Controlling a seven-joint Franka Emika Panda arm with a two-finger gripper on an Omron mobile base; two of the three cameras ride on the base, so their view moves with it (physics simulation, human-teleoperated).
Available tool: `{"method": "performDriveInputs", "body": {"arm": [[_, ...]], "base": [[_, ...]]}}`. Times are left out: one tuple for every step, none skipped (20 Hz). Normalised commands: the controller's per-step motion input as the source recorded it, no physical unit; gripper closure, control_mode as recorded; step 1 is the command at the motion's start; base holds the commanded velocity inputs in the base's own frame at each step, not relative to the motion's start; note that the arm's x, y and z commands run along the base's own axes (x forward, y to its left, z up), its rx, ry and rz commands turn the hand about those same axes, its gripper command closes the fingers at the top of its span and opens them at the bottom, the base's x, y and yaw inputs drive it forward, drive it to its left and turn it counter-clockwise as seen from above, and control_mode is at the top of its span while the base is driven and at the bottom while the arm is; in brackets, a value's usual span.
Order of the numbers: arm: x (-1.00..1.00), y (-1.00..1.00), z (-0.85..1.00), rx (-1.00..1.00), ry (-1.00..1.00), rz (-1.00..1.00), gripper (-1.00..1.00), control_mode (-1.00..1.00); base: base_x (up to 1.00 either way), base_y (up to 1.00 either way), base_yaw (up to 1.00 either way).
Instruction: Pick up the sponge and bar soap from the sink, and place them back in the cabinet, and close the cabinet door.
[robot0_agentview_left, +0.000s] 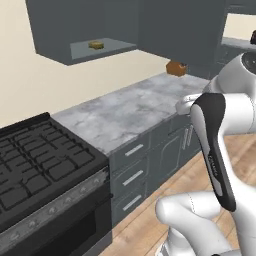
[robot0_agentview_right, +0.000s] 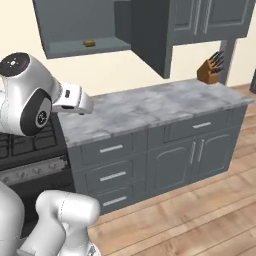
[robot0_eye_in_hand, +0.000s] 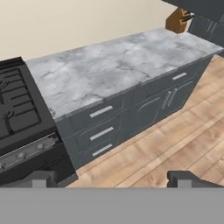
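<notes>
The claw (robot0_eye_in_hand: 112, 177) hangs with its two dark blocky fingertips (robot0_eye_in_hand: 186, 178) standing wide apart at the bottom of the hand view, nothing between them, over a floor (robot0_eye_in_hand: 175, 140) of warm brown wood planks. Just beyond stand the matte slate-grey base units with three stacked drawers (robot0_eye_in_hand: 101, 133), each with a slim brushed-metal bar pull, and panelled doors beside them. To their left is a black stove (robot0_agentview_left: 40, 165) with a ribbed cast grate and a row of small knobs. On top lies the worktop (robot0_agentview_right: 150, 107), a smooth slab of grey veined marble. At its far end stands a brown wooden knife block (robot0_agentview_right: 209, 70) with dark handles sticking out. Above, on the cream wall, hangs the boxy dark grey cabinet (robot0_agentview_left: 55, 25); its door (robot0_agentview_right: 150, 35) stands swung out edge-on. On its pale grey shelf sits the sponge (robot0_agentview_left: 96, 45), a small chunky mustard block.
</notes>
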Motion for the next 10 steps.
{"method": "performDriveInputs", "body": {"arm": [[0.00,0.00,0.00,0.00,0.00,0.00,-1.00,1.00],[0.00,0.00,0.00,0.00,0.00,0.00,-1.00,1.00],[0.00,0.00,0.00,0.00,0.00,0.00,-1.00,1.00],[0.00,0.00,0.00,0.00,0.00,0.00,-1.00,1.00],[0.00,0.00,0.00,0.00,0.00,0.00,-1.00,1.00],[0.00,0.00,0.00,0.00,0.00,0.00,-1.00,1.00],[0.00,0.00,0.00,0.00,0.00,0.00,-1.00,1.00],[0.00,0.00,0.00,0.00,0.00,0.00,-1.00,1.00],[0.00,0.00,0.00,0.00,0.00,0.00,-1.00,1.00],[0.00,0.00,0.00,0.00,0.00,0.00,-1.00,1.00]], "base": [[0.10,0.51,-0.18],[0.11,0.55,-0.19],[0.12,0.64,-0.22],[0.11,0.66,-0.24],[0.06,0.66,-0.25],[0.05,0.66,-0.27],[0.00,0.54,-0.31],[0.00,0.37,-0.35],[0.00,0.21,-0.38],[0.00,0.14,-0.40]]}}
